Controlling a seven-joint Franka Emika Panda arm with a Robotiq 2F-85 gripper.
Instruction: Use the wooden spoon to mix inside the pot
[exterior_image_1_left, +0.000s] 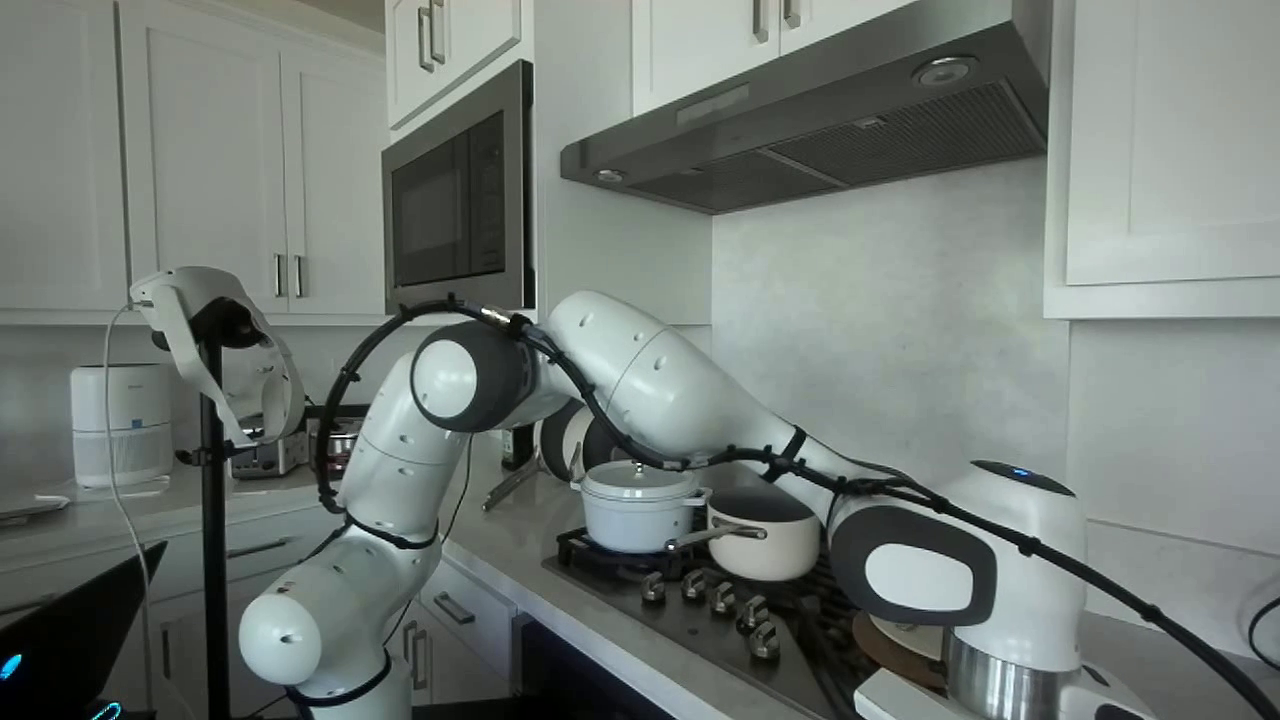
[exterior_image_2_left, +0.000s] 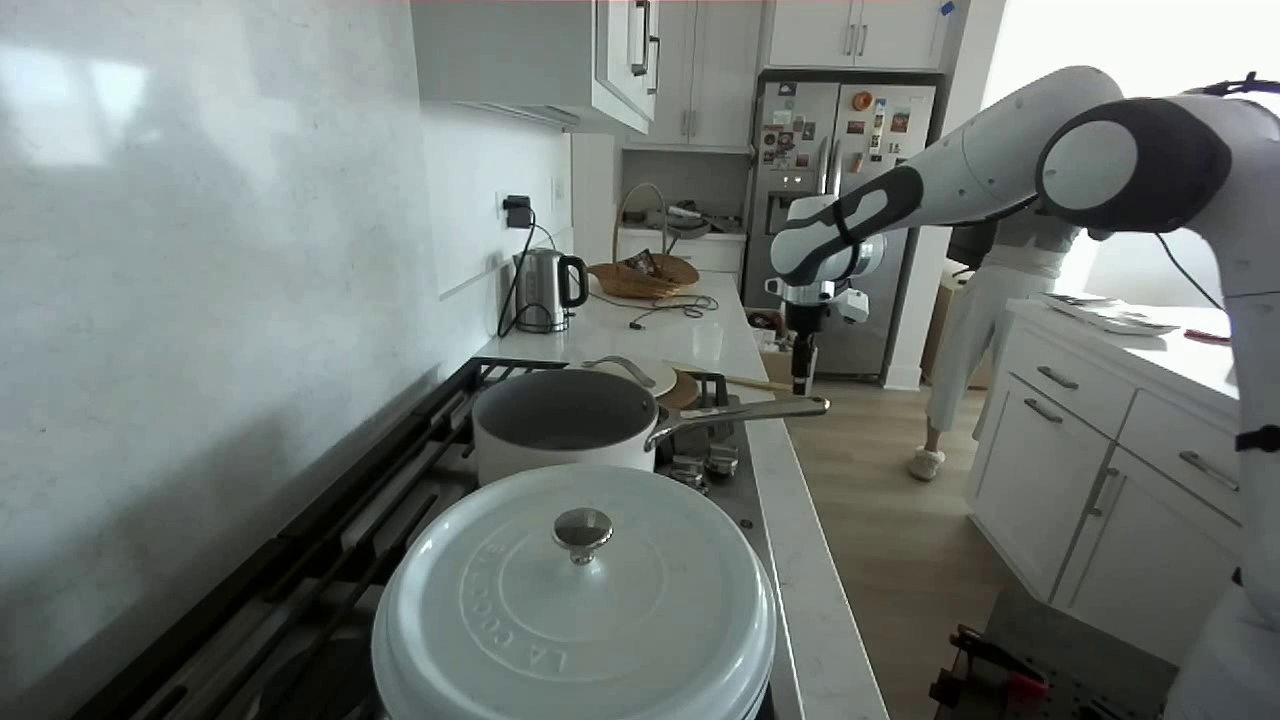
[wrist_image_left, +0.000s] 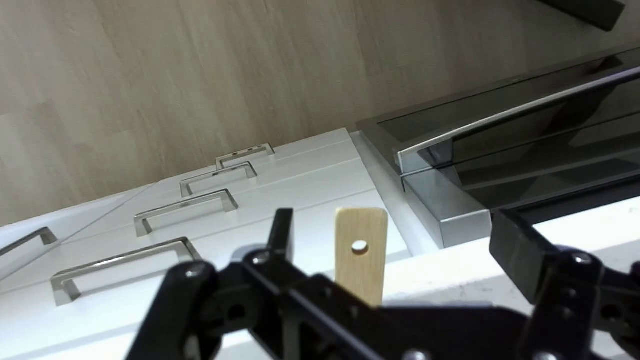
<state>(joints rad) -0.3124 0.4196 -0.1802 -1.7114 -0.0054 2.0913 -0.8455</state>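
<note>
The pot (exterior_image_2_left: 560, 410), cream outside and grey inside, stands uncovered on the stove in both exterior views. Its metal handle (exterior_image_2_left: 745, 410) points out over the counter edge. A thin strip of the wooden spoon (exterior_image_2_left: 752, 382) reaches past the counter edge to my gripper (exterior_image_2_left: 801, 380), which points down there. In the wrist view the tan, holed handle end of the wooden spoon (wrist_image_left: 361, 235) lies between the spread fingers of my gripper (wrist_image_left: 397, 237), closer to the left finger and apart from both. Gripper parts cover the rest of the spoon in that view.
A white lidded pot (exterior_image_2_left: 575, 610) stands beside the open one. A pale lid (exterior_image_2_left: 640, 375) lies with a brown round board (exterior_image_2_left: 682, 390) past the open pot. Farther along are a kettle (exterior_image_2_left: 543, 290) and a wicker basket (exterior_image_2_left: 640, 278). The range hood (exterior_image_1_left: 820, 110) overhangs the stove.
</note>
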